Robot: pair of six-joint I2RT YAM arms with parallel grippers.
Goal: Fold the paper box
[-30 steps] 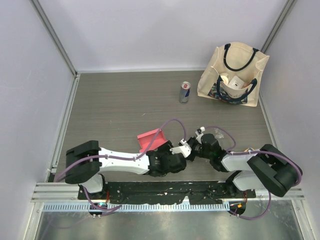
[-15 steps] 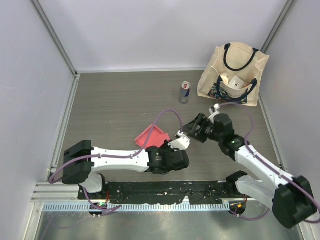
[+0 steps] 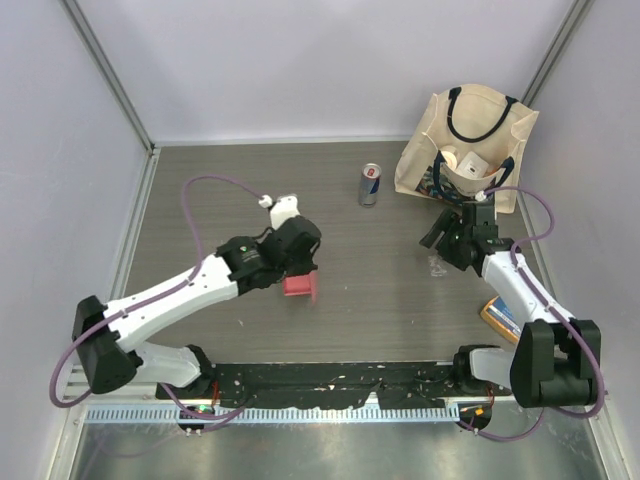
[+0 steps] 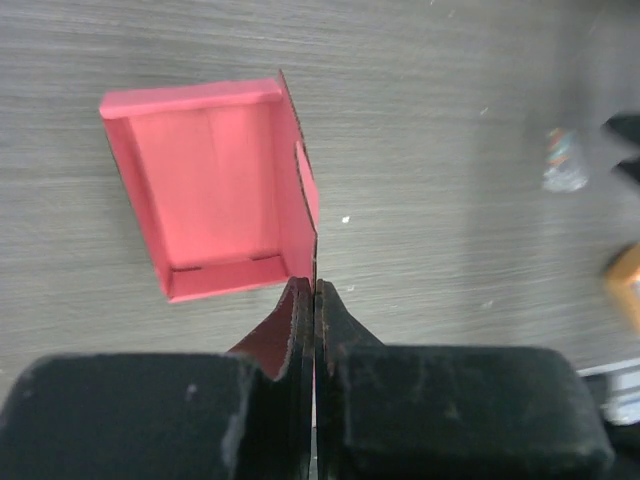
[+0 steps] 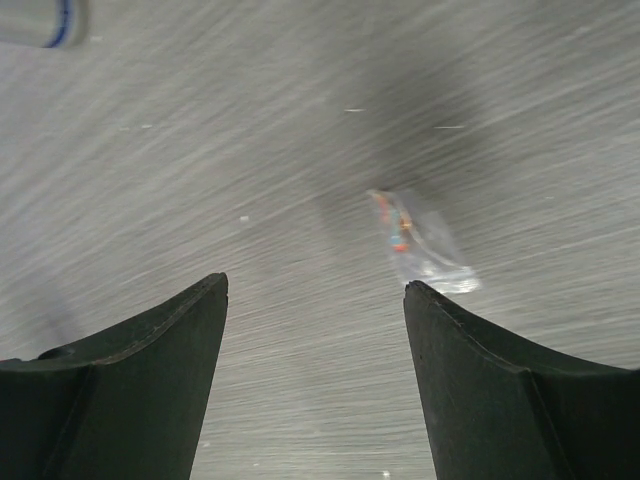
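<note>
Left claw (image 4: 315,300), pressed together on an edge flap of the paper box (image 4: 215,200), holds the pink-red tray shape mid-surface (image 3: 220,200); whether it touches the wood is hard to tell. The thin card looks light, springy and easily creased, so grips belong on flap edges beside the creases. Right claw (image 5: 315,288), spread and empty, hovers above a clear packet (image 5: 420,240).

One paper box (image 3: 299,286), can (image 3: 370,184), tote (image 3: 417,162), maybe packet (image 5: 424,245)
</note>
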